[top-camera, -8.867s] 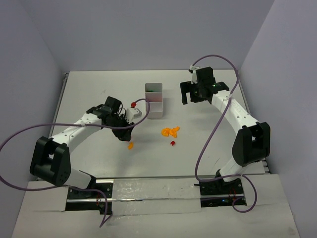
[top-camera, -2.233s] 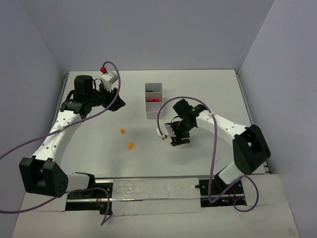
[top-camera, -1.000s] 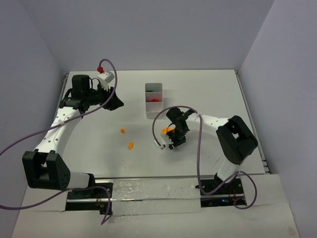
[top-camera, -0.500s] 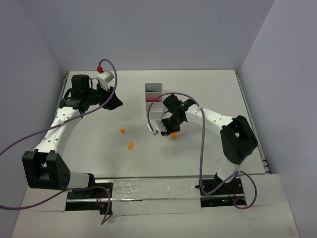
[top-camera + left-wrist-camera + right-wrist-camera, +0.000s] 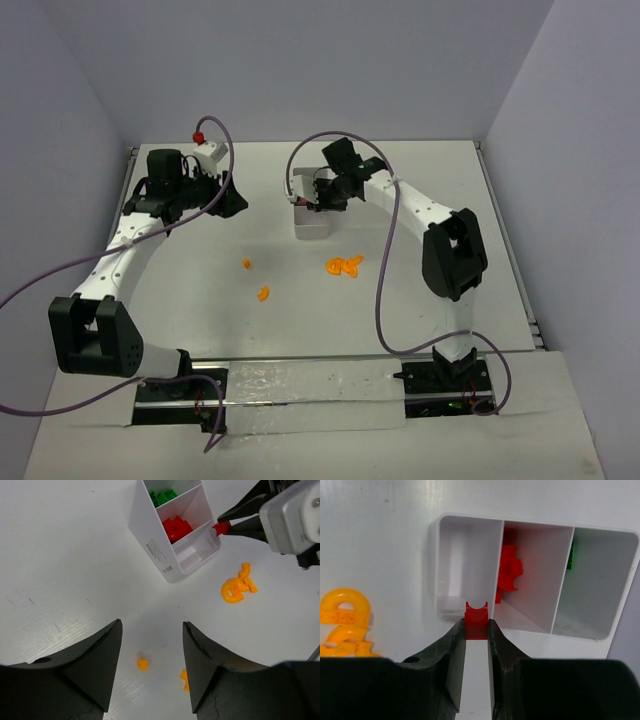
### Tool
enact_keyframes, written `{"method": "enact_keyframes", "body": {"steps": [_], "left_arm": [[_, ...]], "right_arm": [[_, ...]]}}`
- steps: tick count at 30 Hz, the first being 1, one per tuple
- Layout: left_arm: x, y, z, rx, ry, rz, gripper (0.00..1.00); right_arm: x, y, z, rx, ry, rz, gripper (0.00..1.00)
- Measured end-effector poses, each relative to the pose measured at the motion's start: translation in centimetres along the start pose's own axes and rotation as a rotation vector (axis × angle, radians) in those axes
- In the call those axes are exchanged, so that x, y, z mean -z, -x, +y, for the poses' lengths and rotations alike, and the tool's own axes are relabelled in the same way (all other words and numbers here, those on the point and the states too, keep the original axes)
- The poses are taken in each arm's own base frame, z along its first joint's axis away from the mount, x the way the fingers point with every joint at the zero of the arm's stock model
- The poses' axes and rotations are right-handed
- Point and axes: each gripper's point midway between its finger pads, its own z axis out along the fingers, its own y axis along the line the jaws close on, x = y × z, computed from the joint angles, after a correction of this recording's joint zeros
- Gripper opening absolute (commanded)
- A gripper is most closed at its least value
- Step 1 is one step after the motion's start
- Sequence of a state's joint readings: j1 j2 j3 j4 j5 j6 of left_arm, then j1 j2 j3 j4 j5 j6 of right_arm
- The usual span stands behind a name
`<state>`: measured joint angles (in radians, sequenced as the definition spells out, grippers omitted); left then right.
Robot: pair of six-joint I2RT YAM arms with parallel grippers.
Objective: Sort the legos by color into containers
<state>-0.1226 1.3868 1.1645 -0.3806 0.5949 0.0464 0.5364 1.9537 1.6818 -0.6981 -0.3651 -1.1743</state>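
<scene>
Green legos (image 5: 164,496) and red legos (image 5: 176,527) binned, right gripper (image 5: 476,629) pinching one more red lego (image 5: 476,615) at the edge of the containers (image 5: 438,570), left gripper (image 5: 151,626) spread empty, orange legos (image 5: 345,265) unsorted.

**Left arm** (image 5: 110,265): extended from its base along the left side, wrist bent inward. The left gripper (image 5: 151,626) is held high and angled downward, jaws parted.

**Right arm** (image 5: 415,205): folded sharply at the elbow, forearm reaching away from the base and to the left. The right gripper (image 5: 476,630) points down, jaws closed on a small red lego (image 5: 476,619) at their tips.
</scene>
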Motion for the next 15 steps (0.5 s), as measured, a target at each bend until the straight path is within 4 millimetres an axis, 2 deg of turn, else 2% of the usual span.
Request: {"method": "enact_keyframes", "body": {"steps": [3, 6, 10, 13, 14, 15], "left_arm": [[-0.4, -0.4, 0.4, 0.020, 0.012, 0.015, 0.70], [-0.5, -0.5, 0.7, 0.026, 0.022, 0.018, 0.88], [-0.5, -0.5, 0.8, 0.030, 0.029, 0.016, 0.94], [-0.4, -0.5, 1.0, 0.033, 0.038, 0.016, 0.97], [-0.4, -0.5, 1.1, 0.034, 0.041, 0.016, 0.97], [-0.4, -0.5, 1.1, 0.034, 0.043, 0.016, 0.97]], "right_arm": [[-1.1, -0.5, -1.3, -0.024, -0.023, 0.014, 0.13], [-1.6, -0.7, -2.3, -0.037, -0.042, 0.021, 0.13], [-1.7, -0.7, -3.0, -0.043, -0.063, 0.021, 0.14], [-1.6, -0.6, -3.3, -0.046, -0.073, 0.020, 0.21], [-1.7, -0.6, -3.4, -0.046, -0.074, 0.020, 0.25], [-1.7, -0.6, -3.4, -0.047, -0.076, 0.022, 0.33]]}}
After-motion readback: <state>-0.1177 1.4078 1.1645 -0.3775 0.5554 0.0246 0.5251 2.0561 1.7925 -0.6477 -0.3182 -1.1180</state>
